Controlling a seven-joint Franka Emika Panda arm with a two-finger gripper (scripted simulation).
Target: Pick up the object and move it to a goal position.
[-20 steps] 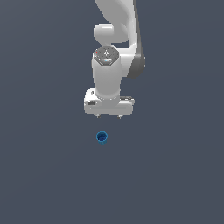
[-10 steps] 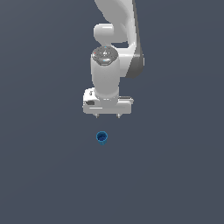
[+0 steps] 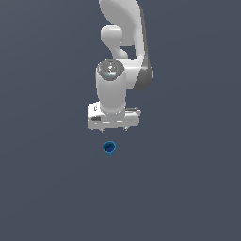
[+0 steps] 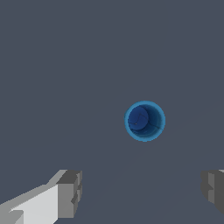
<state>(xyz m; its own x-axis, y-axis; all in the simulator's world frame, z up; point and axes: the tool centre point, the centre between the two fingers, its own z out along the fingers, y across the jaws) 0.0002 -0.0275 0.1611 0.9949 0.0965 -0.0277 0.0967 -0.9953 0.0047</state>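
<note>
The object [image 3: 110,148] is a tiny blue cup-like cylinder with a darker hollow centre, standing upright on the flat grey floor. In the exterior view the white gripper [image 3: 114,130] hangs above the floor, pointing down, just behind the cup and apart from it. The wrist view looks straight down into the object [image 4: 145,121]. There the gripper [image 4: 142,192] is open, its two grey fingertips [image 4: 70,194] spread wide with nothing between them, and the cup lies ahead of the gap between them.
The white arm [image 3: 123,42] rises from the gripper toward the top of the exterior view. The plain grey floor [image 3: 47,188] stretches on all sides of the cup.
The gripper has drifted slightly toward the exterior view's left and a little lower, closing on the cup. The cup has stayed in place.
</note>
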